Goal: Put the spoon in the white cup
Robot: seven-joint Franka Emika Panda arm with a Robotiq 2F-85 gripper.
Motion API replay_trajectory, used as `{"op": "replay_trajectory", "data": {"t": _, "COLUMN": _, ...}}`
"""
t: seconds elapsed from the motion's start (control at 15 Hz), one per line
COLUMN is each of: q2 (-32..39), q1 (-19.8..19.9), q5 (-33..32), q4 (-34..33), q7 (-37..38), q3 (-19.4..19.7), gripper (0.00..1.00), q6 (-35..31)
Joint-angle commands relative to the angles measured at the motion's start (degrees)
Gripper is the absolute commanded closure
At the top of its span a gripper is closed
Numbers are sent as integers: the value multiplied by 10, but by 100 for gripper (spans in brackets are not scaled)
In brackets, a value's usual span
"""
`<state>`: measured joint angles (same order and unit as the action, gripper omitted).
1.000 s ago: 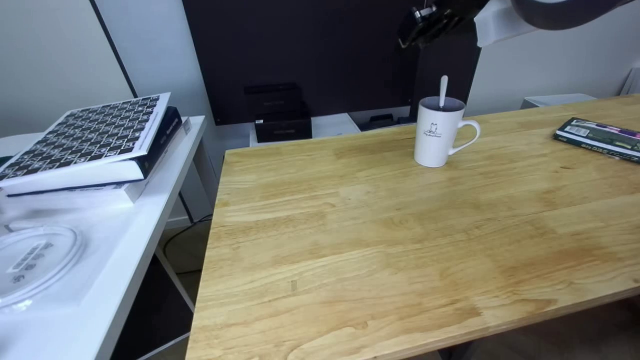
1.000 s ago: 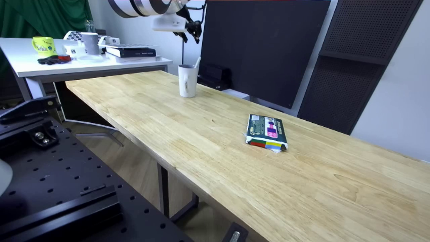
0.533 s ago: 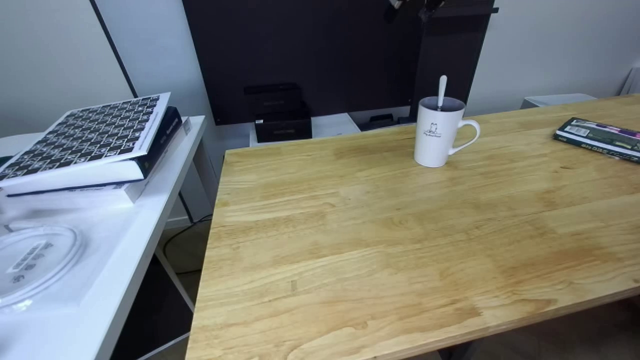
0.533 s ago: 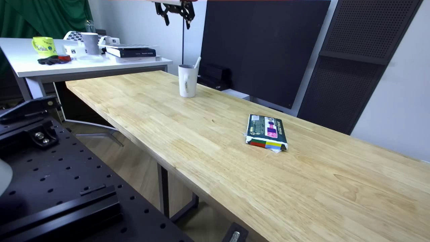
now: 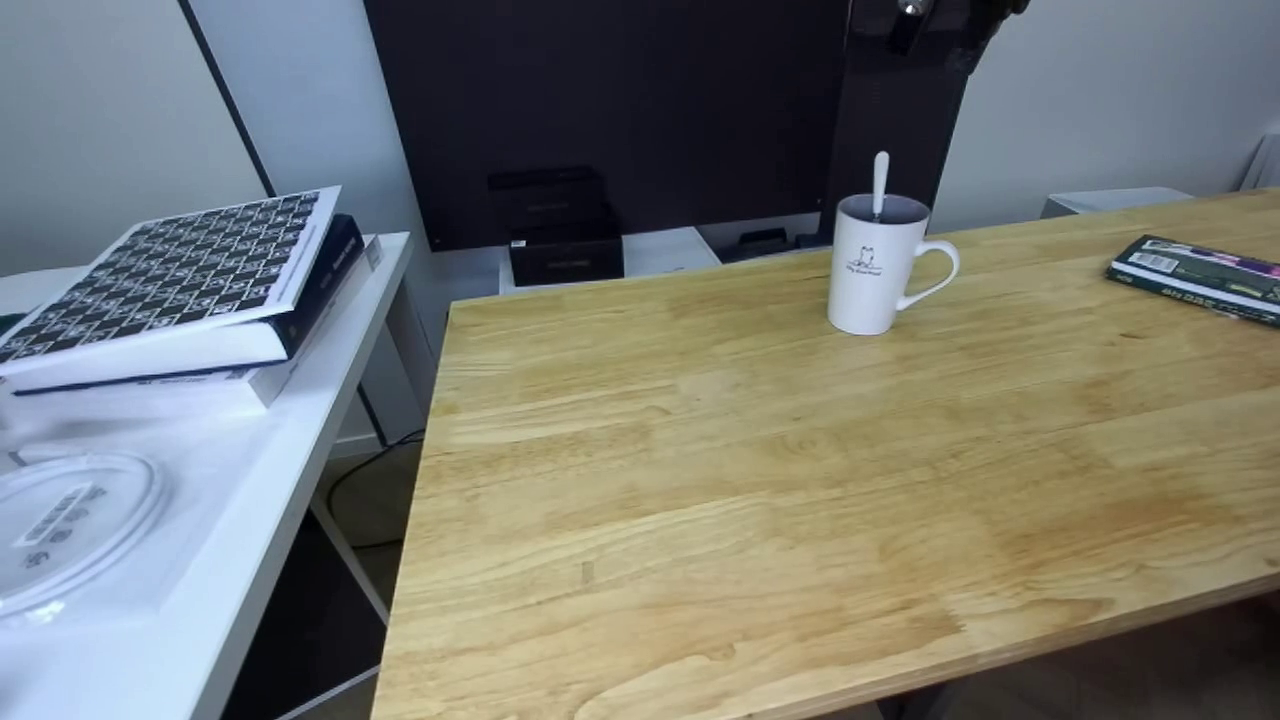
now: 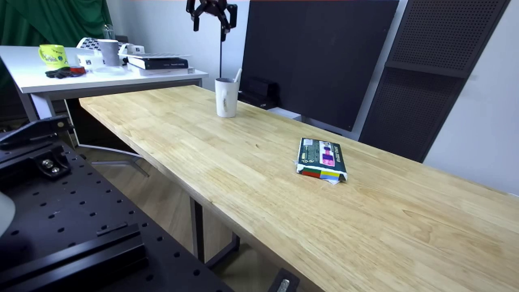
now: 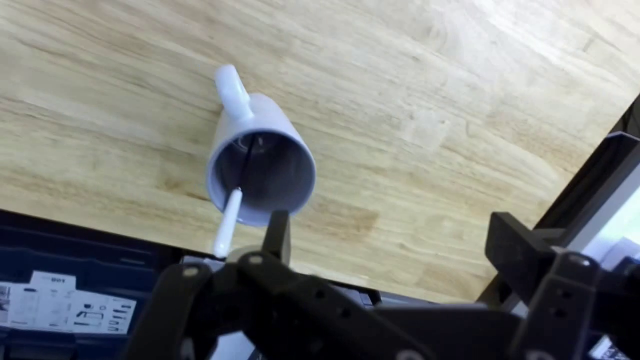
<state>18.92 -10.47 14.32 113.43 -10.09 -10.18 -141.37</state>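
Observation:
The white cup [image 5: 868,285] stands upright on the wooden table near its back edge. It also shows in an exterior view [image 6: 225,103] and in the wrist view [image 7: 267,114], with its loop handle. The spoon [image 5: 880,184] stands tilted in the cup, its pale handle above the rim; it also shows in an exterior view [image 6: 238,76]. In the wrist view the spoon handle [image 7: 228,224] leans over the rim, the darker lower part inside. My gripper [image 7: 389,225] is open and empty, well above the cup. It shows at the top of both exterior views [image 5: 938,50] [image 6: 211,30].
A dark flat package [image 6: 322,158] lies on the wooden table [image 6: 194,142]. A white side table [image 5: 330,400] carries stacked books [image 5: 190,280]. Dark boxes [image 5: 565,250] stand behind the wooden table. A dark panel [image 6: 316,61] rises behind it.
My gripper has risen from above the cup, then shifted right and turned in an exterior view. The spoon handle has swung slightly left in the cup. The cup has not moved.

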Motion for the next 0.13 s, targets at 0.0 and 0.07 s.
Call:
{"op": "replay_trajectory", "data": {"t": 0.0, "q2": 1, "q1": 13, "q5": -8, "q4": -2, "q7": 4, "q3": -8, "gripper": 0, "q6": 11}}
{"op": "replay_trajectory", "data": {"t": 0.07, "q2": 1, "q1": 14, "q5": -9, "q4": -2, "q7": 5, "q3": -8, "gripper": 0, "q6": 15}}
